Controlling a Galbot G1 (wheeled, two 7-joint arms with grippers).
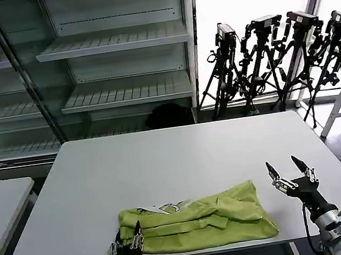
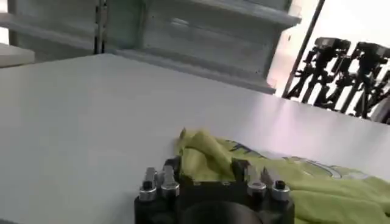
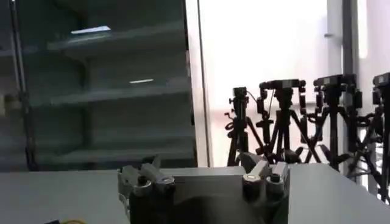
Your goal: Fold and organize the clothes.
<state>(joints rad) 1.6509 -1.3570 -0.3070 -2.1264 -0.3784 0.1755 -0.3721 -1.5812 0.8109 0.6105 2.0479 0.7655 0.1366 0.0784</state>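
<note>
Item: one lime-green shirt [image 1: 198, 221], lying on the near part of the white table [image 1: 181, 157], close to the near edge and a little left of centre. Condition: already gathered into a long, flattish bundle with soft ridges and creases; a pale marking shows on the upper layer near its left end. Long axis: left to right, roughly along the near table edge; the right end is wider and fuller, the left end narrower and lumpier. I cannot tell which end carries the collar. Handling, as I judge it: light, thin, limp fabric that will sag and slide open if lifted at one point; not fragile and not slippery, but it will hold no shape, so I would pinch through all layers at an end corner or an outer fold, ideally both ends together. My left claw [image 1: 128, 245] sits at the near left corner of the bundle, its fingers around the raised green fold there; whether it is actually gripping the cloth I cannot tell. My right claw [image 1: 290, 173] hovers above the table just right of the shirt, spread wide, holding nothing.
</note>
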